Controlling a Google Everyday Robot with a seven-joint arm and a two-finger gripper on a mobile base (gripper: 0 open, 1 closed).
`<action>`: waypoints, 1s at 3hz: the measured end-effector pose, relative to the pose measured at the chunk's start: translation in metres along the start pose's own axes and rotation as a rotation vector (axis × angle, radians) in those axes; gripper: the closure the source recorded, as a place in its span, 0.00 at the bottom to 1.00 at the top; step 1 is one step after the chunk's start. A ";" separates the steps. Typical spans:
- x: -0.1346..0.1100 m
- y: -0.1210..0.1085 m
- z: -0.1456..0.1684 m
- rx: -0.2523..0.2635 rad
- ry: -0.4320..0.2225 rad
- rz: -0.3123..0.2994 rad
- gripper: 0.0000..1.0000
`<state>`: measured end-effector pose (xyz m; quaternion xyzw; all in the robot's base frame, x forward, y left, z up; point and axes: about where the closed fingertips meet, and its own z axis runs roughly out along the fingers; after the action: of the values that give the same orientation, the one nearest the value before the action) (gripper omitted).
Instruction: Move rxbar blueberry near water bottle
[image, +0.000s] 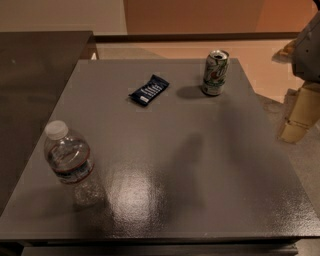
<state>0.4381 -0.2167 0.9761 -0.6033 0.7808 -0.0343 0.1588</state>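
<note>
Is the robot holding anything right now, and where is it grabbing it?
Nothing. The gripper hangs to the right of the table; the rxbar blueberry lies on it, untouched.

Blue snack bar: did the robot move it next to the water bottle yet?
Not yet; nothing looks done. The flat navy-blue wrapped bar lies far back on the grey table, apart from the clear crinkled plastic water bottle at the near left. In hand: the tool hangs beyond the table's right edge, touching neither. Left: grasp the bar, carry it, set it beside the bottle.
</note>
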 end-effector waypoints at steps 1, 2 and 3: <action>0.000 0.000 0.000 0.000 0.000 0.000 0.00; -0.011 -0.003 0.006 -0.016 -0.003 -0.022 0.00; -0.035 -0.011 0.020 -0.045 -0.034 -0.075 0.00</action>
<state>0.4623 -0.1835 0.9670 -0.6362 0.7552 -0.0125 0.1570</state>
